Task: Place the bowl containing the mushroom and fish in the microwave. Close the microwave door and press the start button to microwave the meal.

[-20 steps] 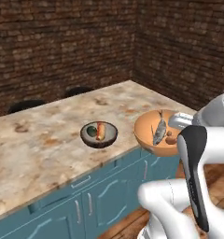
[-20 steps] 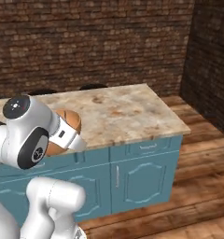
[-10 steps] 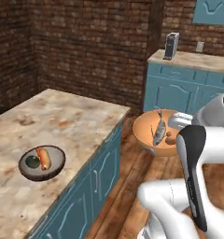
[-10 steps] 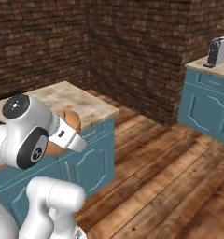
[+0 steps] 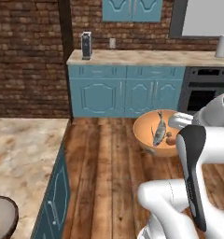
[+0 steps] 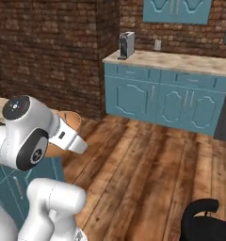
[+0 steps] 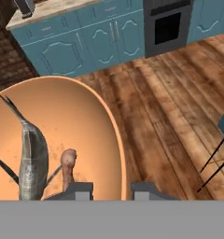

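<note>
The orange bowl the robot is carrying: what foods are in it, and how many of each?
In the bowl, held at its rim by the gripper:
Fish: 1
Mushroom: 1
Total: 2 food items

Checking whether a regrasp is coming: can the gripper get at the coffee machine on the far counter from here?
Probably not: the gripper is shut on the bowl, and open wood floor separates it from the coffee machine.
</note>
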